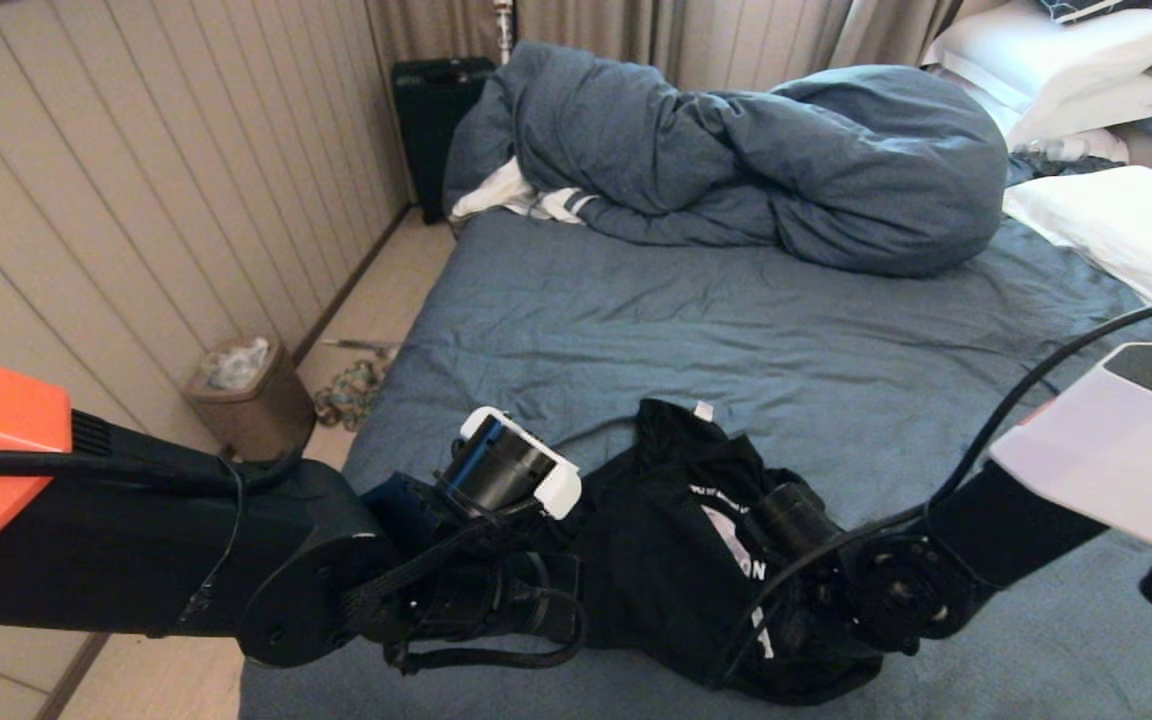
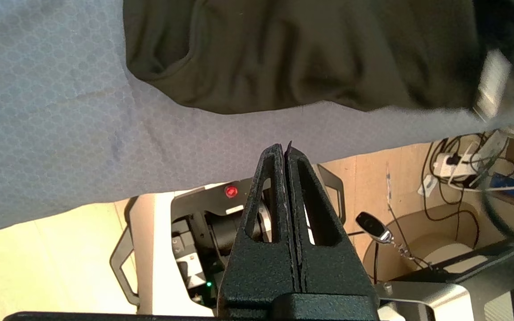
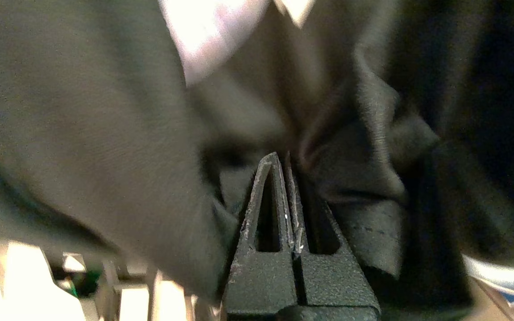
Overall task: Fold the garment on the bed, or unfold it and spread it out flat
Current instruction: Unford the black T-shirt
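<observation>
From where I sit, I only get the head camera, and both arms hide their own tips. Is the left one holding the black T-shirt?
Observer: No. The left fingers are shut on nothing, pointing at bare sheet, apart from the T-shirt.
Operator: And the right one?
Observer: The right fingers are shut, with black cloth gathered at their tips, seemingly pinched.

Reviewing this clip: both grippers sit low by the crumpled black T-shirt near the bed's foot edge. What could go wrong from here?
1. The right gripper is shut with folds of the garment around it; whether it pinches cloth is unclear, so a lift may come up empty.
2. The left gripper is shut on nothing, clear of the shirt.
3. The shirt lies near the bed edge; dragging could pull it off.
</observation>
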